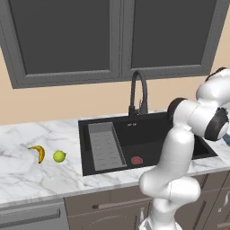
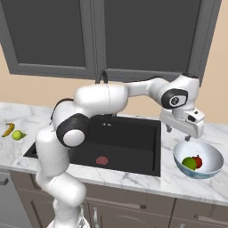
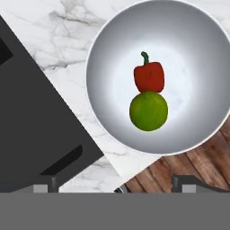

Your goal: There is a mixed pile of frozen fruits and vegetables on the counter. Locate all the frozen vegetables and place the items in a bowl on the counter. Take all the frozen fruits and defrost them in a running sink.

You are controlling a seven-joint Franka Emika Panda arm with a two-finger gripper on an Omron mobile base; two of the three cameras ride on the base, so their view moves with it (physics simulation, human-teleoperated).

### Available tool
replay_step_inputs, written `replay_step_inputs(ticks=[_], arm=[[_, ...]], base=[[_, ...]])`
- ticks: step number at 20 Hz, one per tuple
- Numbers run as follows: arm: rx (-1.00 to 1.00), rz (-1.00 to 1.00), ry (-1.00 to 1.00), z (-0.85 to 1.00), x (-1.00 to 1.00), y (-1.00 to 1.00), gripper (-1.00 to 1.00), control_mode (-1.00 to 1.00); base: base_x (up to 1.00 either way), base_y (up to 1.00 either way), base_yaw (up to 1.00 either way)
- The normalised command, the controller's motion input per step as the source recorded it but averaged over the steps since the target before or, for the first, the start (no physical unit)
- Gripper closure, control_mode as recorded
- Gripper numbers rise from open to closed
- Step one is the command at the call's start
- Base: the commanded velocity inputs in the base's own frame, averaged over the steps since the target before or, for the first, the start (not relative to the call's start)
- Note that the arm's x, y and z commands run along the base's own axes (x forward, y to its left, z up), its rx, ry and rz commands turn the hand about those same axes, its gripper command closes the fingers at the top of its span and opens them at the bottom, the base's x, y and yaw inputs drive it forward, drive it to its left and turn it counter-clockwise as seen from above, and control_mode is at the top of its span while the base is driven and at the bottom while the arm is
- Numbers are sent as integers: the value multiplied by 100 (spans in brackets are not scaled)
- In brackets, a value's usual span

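My gripper (image 2: 177, 134) hangs over the bowl (image 2: 213, 168), jaws spread wide and holding nothing. The bowl sits on the counter (image 2: 133, 181) just right of the sink (image 2: 133, 164), near the counter's front edge. Two pieces lie in it, touching each other at the middle: a red pepper (image 3: 149, 76) with a short green stem and a green ball (image 3: 148, 111). Looking down along my hand, the bowl's pale rim is round and whole, with marble on one side of it and wood floor past the counter edge on the other.

The banana (image 1: 38, 152) and the yellow-green ball (image 1: 59, 156) lie side by side on the counter left of the sink, close but not touching, well apart from the bowl. The sink has its ribbed tray (image 1: 105, 146) at its left end, the red drain (image 1: 137, 160) near the front, and the faucet (image 1: 138, 92) behind it.
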Motion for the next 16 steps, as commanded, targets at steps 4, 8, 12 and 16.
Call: replay_step_inputs(ticks=[4,8,12,16], arm=[[-6,0,0,2,0,62,-100,-100],[-6,0,0,0,0,61,-100,-100],[-5,0,0,-6,6,62,-100,-100],[-4,0,0,-10,7,62,-100,-100]], base=[[0,0,0],[0,0,0],[0,0,0],[0,0,0]])
